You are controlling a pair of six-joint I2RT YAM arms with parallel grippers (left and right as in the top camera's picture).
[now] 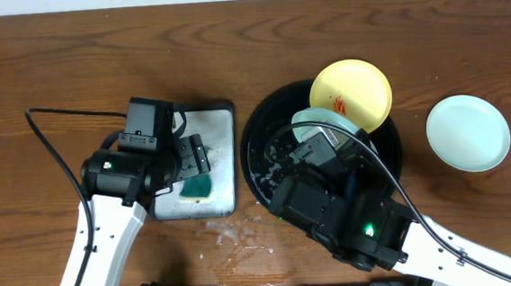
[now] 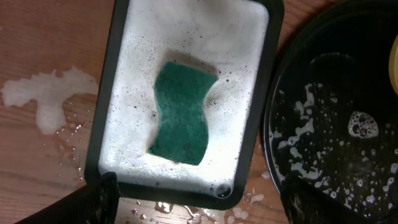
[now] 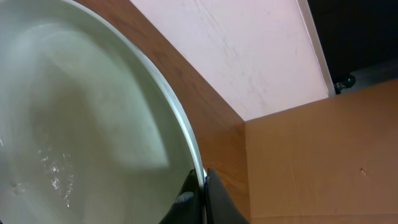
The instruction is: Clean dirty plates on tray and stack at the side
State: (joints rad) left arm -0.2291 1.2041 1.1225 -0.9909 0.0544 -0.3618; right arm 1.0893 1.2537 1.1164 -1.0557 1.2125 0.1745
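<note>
Above the black tray (image 1: 250, 158), the right end effector (image 3: 200, 190) is pinched shut on the rim of a mint-green plate (image 3: 81, 124), held tilted and wet with droplets. A yellow plate (image 1: 351, 87), marked with a red-orange smear, leans on the tray's far rim. A second mint-green plate (image 1: 468, 133) lies on the worktop (image 1: 51, 49) well to the right of the tray, apparently where the stack begins.

The left end effector (image 2: 202, 190) hangs with its fingers spread wide and holding nothing, directly over the green sponge (image 2: 180, 112), which lies in suds in the grey tray (image 2: 268, 93). The sponge's long axis runs crosswise to the line joining the two fingers, so they would close across its narrow width. The left arm is much the nearer to the sponge, while the right arm is nearer to the plates. Whether the held plate needs more scrubbing cannot be told. No brand, label or legible writing appears in any view.
</note>
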